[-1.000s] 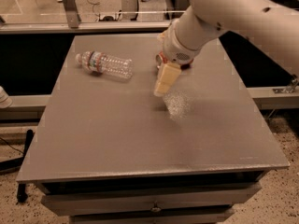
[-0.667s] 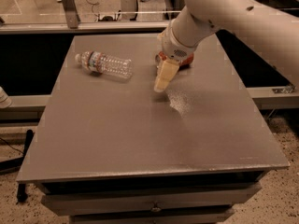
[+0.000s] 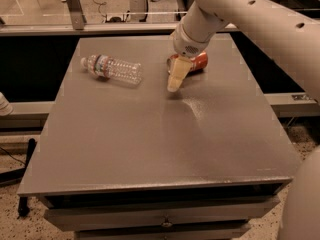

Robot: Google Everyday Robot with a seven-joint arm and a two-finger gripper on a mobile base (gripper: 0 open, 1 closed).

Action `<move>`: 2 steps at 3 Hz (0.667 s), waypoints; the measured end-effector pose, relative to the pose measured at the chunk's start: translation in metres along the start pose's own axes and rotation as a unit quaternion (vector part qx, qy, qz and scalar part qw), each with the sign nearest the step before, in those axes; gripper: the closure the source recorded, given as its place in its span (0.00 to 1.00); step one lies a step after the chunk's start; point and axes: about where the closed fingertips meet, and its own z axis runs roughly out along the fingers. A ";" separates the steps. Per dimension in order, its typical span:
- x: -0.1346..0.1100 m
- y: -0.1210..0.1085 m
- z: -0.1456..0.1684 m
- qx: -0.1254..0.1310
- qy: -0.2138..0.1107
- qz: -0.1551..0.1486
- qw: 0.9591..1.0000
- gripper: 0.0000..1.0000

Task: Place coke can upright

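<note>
The coke can [image 3: 199,61], red-orange, lies on its side at the far middle of the grey table [image 3: 150,139]. My gripper [image 3: 176,80], cream-coloured, hangs from the white arm [image 3: 240,19] and points down at the table. It is just in front of and to the left of the can and covers the can's left part. Its tip is close to the table surface. Whether it touches the can is not visible.
A clear plastic water bottle [image 3: 112,69] lies on its side at the far left of the table. The table's front edge [image 3: 150,188] is near the camera. A metal rail and posts [image 3: 75,14] run behind the table.
The gripper has shifted toward the far side, staying next to the can. The can and the bottle have not moved.
</note>
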 end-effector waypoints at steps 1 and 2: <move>0.013 -0.006 0.002 -0.010 0.017 -0.003 1.000 0.00; 0.028 -0.005 0.005 -0.023 0.032 -0.004 0.999 0.16</move>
